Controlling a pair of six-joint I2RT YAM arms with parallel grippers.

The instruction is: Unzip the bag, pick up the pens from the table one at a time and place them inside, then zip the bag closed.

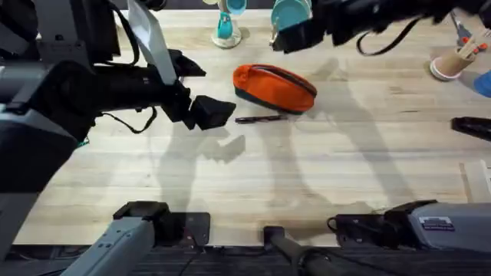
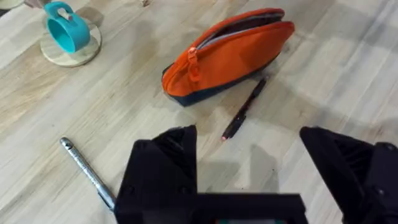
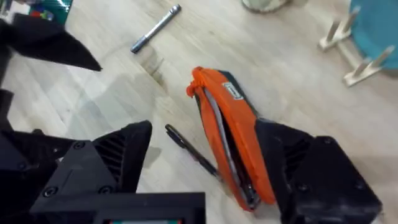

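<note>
The orange bag (image 1: 275, 87) lies on the table (image 1: 253, 184) at the centre back, its zipper seam (image 2: 239, 28) along the top with the pull (image 2: 193, 60) at one end. A black pen (image 1: 261, 119) lies just in front of it. A silvery pen (image 2: 87, 171) rests on the wood near my left gripper (image 2: 249, 171), which hovers open to the left of the bag (image 2: 230, 53), short of the black pen (image 2: 244, 111). My right gripper (image 3: 211, 180) hangs open behind the bag (image 3: 227, 134), with the black pen (image 3: 189, 149) beside it and the silvery pen (image 3: 155, 29) farther off.
A teal cup on a round wooden coaster (image 1: 226, 31) stands behind the bag, with another teal object (image 1: 291, 11) near it. A cup of sticks (image 1: 453, 63) and a black object (image 1: 472, 126) sit at the right. The table's front half is bare wood.
</note>
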